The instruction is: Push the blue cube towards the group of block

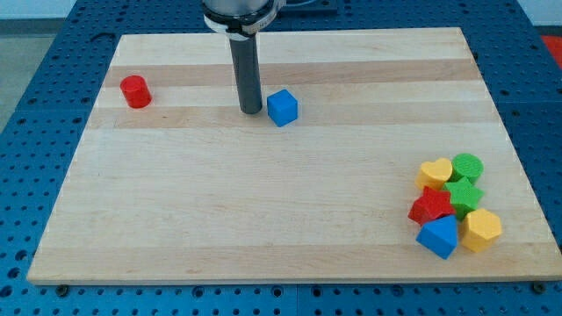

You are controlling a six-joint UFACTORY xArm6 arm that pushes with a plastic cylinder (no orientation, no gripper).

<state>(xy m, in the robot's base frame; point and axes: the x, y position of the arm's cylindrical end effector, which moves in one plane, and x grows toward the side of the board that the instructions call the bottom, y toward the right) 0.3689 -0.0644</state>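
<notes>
The blue cube [282, 107] sits on the wooden board [263, 211] near the view's top centre. My tip [251, 111] stands just to the cube's left, a small gap apart. The group of blocks lies at the view's bottom right: a yellow heart [435, 171], a green cylinder [468, 166], a green star [462, 194], a red star [430, 207], a blue triangular block [438, 237] and a yellow hexagon [481, 229], packed together.
A red cylinder [135, 91] stands alone at the view's upper left. The board rests on a blue perforated table [35, 79]. The group sits close to the board's right and bottom edges.
</notes>
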